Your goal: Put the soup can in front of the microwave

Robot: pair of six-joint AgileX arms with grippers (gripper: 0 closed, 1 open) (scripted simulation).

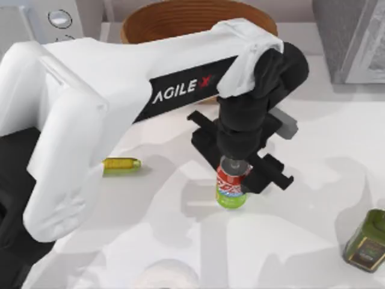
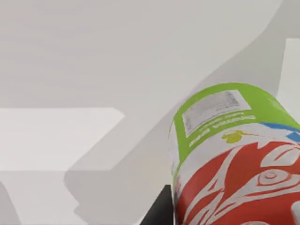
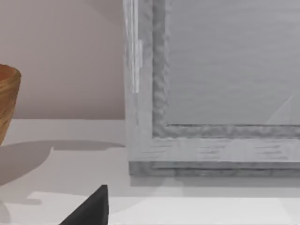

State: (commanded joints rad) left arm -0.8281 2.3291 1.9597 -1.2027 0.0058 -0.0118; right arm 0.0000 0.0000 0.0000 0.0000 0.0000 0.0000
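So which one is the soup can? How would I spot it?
Find the big white left arm stretching over the table; its black left gripper comes down near the middle. The soup can stands right under it. It is round with a red, white-blue and green label, unlike the squarish olive tin or the small yellow cylinder.

Soup can (image 1: 231, 189) is standing upright on the table, slightly toward 5 o'clock of the top view's centre. Label is showing red above, white-blue in the middle, green below; silver lid is facing up. Microwave (image 1: 31, 21) is sitting at 10 o'clock, well apart from the can.
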